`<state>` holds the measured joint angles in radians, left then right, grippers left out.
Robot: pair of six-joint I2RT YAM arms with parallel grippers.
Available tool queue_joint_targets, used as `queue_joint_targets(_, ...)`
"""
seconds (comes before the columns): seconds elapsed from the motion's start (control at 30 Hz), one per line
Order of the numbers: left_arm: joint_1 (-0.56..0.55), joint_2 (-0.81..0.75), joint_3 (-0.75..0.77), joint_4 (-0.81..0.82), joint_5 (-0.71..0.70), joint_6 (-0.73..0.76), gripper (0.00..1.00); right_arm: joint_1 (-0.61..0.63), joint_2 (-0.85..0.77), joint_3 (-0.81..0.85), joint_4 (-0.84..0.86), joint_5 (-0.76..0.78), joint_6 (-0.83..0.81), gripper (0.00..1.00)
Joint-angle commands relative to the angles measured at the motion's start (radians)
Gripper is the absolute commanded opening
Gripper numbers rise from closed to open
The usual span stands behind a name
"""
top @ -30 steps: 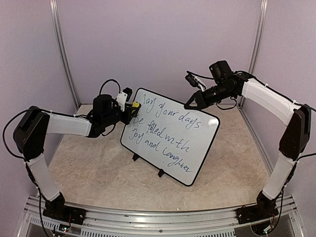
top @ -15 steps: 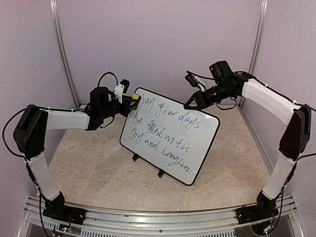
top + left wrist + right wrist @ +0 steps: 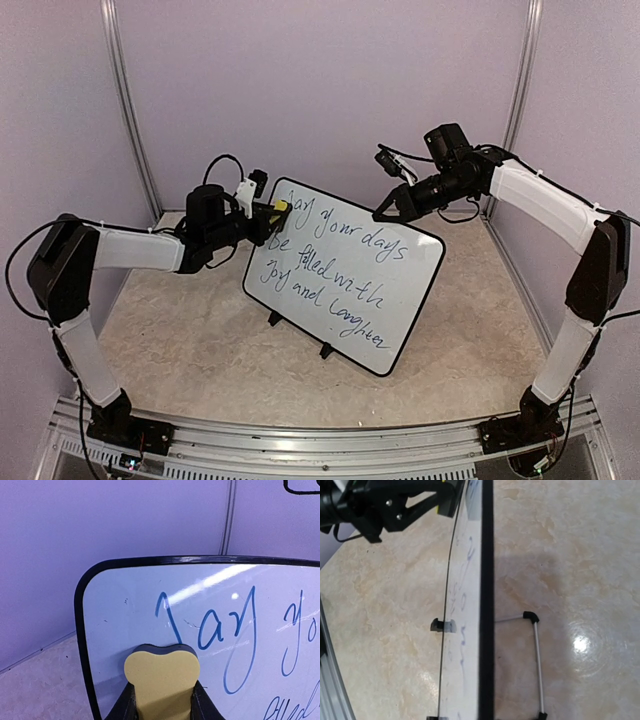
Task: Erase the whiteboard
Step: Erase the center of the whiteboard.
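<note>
The whiteboard (image 3: 345, 275) stands tilted on small black feet mid-table, with blue cursive writing across it. My left gripper (image 3: 268, 215) is shut on a yellow eraser (image 3: 281, 207) that presses on the board's upper left corner. In the left wrist view the eraser (image 3: 161, 680) sits between my black fingers (image 3: 125, 707), just under the first blue stroke on the whiteboard (image 3: 125, 605). My right gripper (image 3: 385, 212) is shut, with its tip at the board's top edge. The right wrist view looks down along the whiteboard (image 3: 470, 630); my fingers there are hidden.
A wire stand (image 3: 537, 665) props the board from behind on the beige tabletop (image 3: 180, 340). Purple walls with metal corner posts (image 3: 128, 110) close in the back and sides. An aluminium rail (image 3: 320, 440) runs along the near edge.
My left gripper lifted the eraser toward the board's top left corner, then came back down and right onto the first letter. The right arm and the board stayed still.
</note>
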<state>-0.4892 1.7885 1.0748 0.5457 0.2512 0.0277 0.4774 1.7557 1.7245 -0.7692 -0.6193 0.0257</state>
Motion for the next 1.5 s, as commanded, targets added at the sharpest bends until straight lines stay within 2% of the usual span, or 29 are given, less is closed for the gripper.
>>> queue_joint_targets(0.0, -0.036, 0.012, 0.045, -0.032, -0.004, 0.009, 0.15, 0.019, -0.034, -0.006, 0.019, -0.036, -0.061, 0.0)
queue_joint_targets(0.37, -0.038, 0.105, 0.25, -0.113, -0.026, 0.017, 0.16, 0.019, -0.039, -0.005, 0.017, -0.033, -0.061, 0.0)
queue_joint_targets(0.73, -0.075, 0.013, 0.02, -0.1, -0.121, -0.004, 0.15, 0.02, -0.042, -0.01, 0.021, -0.033, -0.061, 0.0)
queue_joint_targets(0.93, -0.081, 0.015, 0.012, -0.11, -0.127, -0.001, 0.15, 0.023, -0.037, -0.007, 0.02, -0.039, -0.06, 0.0)
queue_joint_targets(1.1, -0.066, 0.041, 0.082, -0.116, -0.097, 0.0, 0.16, 0.024, -0.041, -0.009, 0.018, -0.036, -0.064, 0.0)
queue_joint_targets(1.3, -0.053, 0.105, 0.252, -0.182, -0.095, 0.008, 0.16, 0.027, -0.038, -0.004, 0.015, -0.04, -0.067, 0.0)
queue_joint_targets(1.47, -0.059, 0.145, 0.331, -0.255, -0.121, 0.006, 0.16, 0.03, -0.038, 0.003, 0.011, -0.034, -0.069, 0.0)
